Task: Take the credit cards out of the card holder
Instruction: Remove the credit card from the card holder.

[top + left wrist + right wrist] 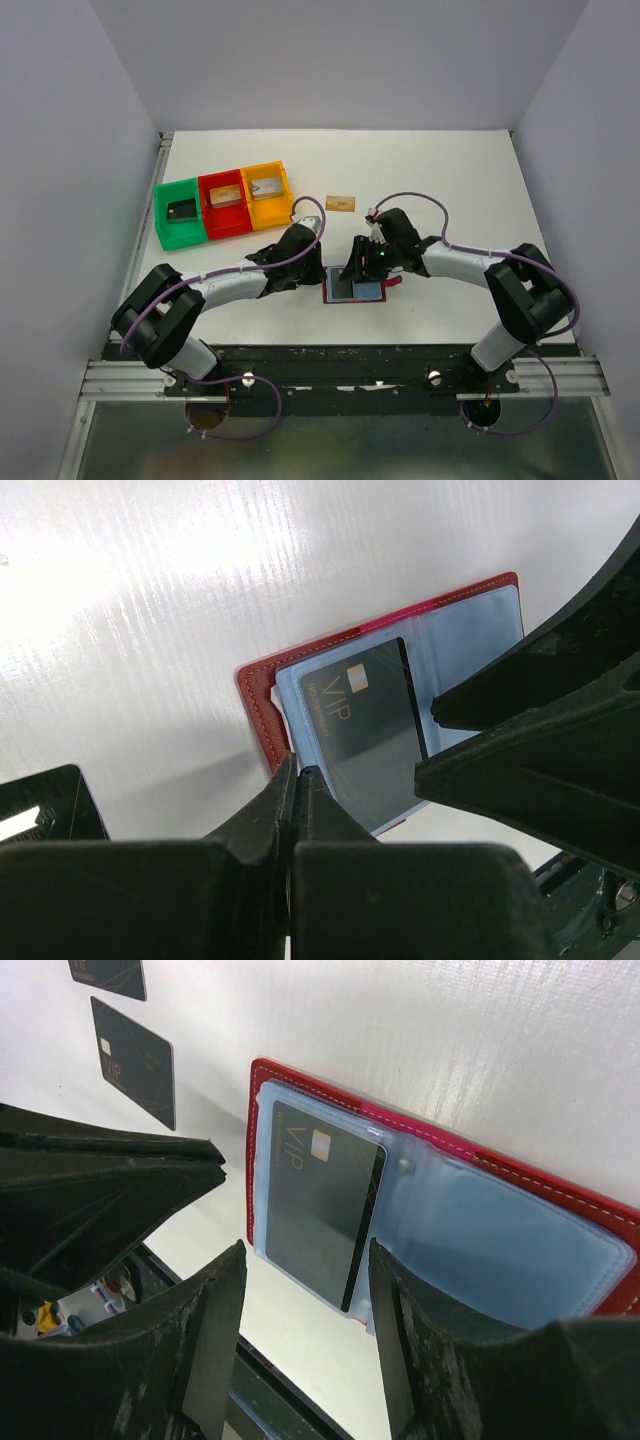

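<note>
Hovering our parted, empty right gripper (pixel 305 1260) over the black card (pixel 315 1205) in the open card holder (pixel 520 1230) on the table (pixel 450 1040), we are risking dragging the holder, our closed, empty left gripper (pixel 297 772) sitting merely at its edge.

So the card holder (pixel 362 291) is lying open and flat on the table (pixel 450 180), near the front edge about mid-width. It's maroon with pale stitching, light blue see-through pockets inside and a little snap tab at its 3 o'clock side. One black VIP card (pixel 320 1210) with a gold chip sits in one of its two facing pockets, a bit skewed. A gold card (pixel 341 203) lies flat at 12 o'clock from the holder, well apart. In the right wrist view, two more black cards (pixel 133 1060) lie flat out at 10 o'clock, one cut off by the frame.
</note>
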